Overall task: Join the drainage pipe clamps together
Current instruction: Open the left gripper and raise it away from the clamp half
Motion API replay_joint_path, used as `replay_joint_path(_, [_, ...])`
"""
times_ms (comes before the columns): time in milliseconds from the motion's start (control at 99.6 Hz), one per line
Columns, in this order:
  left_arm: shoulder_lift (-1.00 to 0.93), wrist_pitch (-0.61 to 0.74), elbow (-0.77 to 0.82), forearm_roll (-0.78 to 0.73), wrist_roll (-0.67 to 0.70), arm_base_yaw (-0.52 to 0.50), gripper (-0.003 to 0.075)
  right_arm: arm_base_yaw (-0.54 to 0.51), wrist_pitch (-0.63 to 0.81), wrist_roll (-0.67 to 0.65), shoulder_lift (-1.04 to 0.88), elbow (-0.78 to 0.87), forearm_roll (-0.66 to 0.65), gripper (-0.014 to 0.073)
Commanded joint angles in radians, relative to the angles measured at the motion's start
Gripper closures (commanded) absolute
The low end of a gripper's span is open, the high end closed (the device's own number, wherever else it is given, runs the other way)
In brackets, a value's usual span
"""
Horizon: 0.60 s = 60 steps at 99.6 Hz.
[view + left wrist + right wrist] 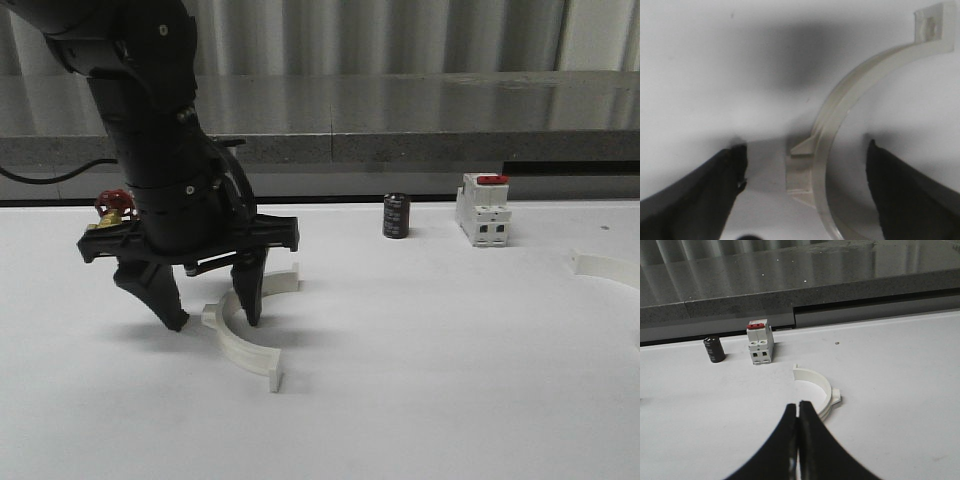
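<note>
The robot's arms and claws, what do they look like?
The left arm is thick, black and made of rounded segments. The left gripper has two black pointed fingers. The right gripper has slim, curved black fingers.

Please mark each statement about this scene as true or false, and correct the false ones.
1. The left hand is open around one clamp half. True.
2. The right hand is wide open. False: its fingers are shut together, holding nothing.
3. The two clamp halves are already joined into a ring. False: the second half lies apart, near the right hand.
4. The breaker has a red switch on top. True.
5. The black cylinder lies on its side. False: it stands upright.
</note>
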<state>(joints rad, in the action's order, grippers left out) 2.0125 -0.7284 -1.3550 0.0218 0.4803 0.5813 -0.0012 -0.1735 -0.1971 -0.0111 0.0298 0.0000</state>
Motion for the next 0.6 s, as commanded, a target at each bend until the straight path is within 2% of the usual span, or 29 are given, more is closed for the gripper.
replay_joint_path(0, [-0.056, 0.021, -0.025, 0.007, 0.010, 0.009, 0.0125, -0.003, 0.084, 0.005, -0.020, -0.018, -0.007, 0.0662])
replay_joint_path(311, [-0.169, -0.008, -0.025, -0.093, -0.023, 0.009, 0.0135, -0.003, 0.084, 0.005, -0.020, -0.018, -0.007, 0.0662])
replay_joint_path(592, [-0.398, 0.013, 0.047, -0.263, -0.025, -0.007, 0.0135, -0.003, 0.084, 0.005, -0.020, -0.018, -0.007, 0.0662])
